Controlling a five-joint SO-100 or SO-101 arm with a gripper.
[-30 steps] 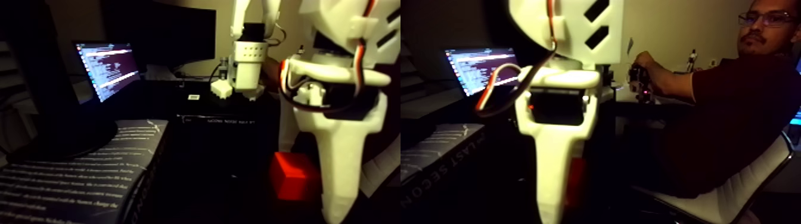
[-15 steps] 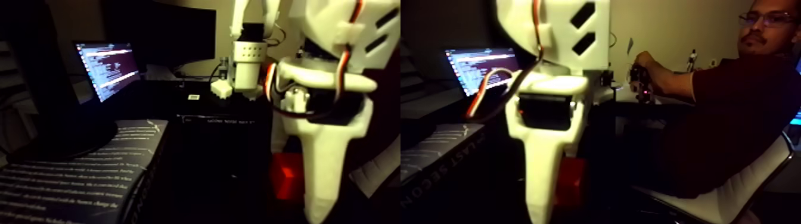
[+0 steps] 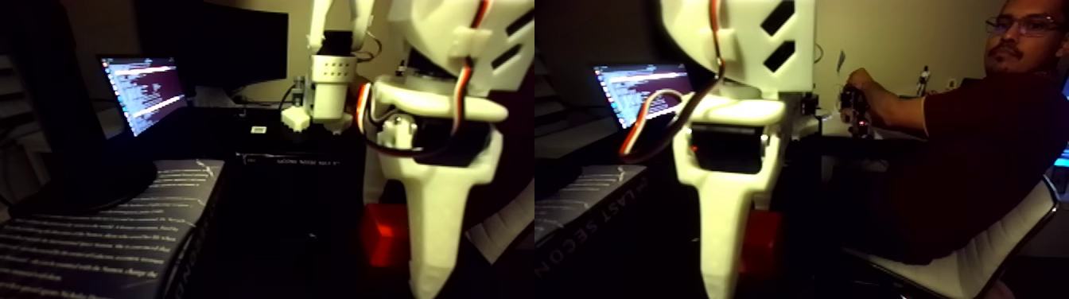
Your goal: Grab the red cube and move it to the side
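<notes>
The picture holds two nearly equal halves side by side. The red cube (image 3: 382, 234) sits on the dark table, low in the left half, and it shows again in the right half (image 3: 762, 242). My white gripper (image 3: 429, 274) hangs close to the camera, and one broad finger (image 3: 725, 238) stands in front of the cube and covers part of it. The other jaw is hidden, so I cannot tell whether the cube is between the jaws or whether they are open or shut. Red, white and black cables loop around the wrist.
A lit laptop screen (image 3: 143, 91) stands at the back left, with a printed dark book (image 3: 103, 231) in front of it. A second white arm (image 3: 326, 87) stands behind. On the right, a seated person (image 3: 978, 135) holds a handle.
Over the last second my gripper has shifted left and slightly down, covering more of the red cube. The cube itself has stayed in place.
</notes>
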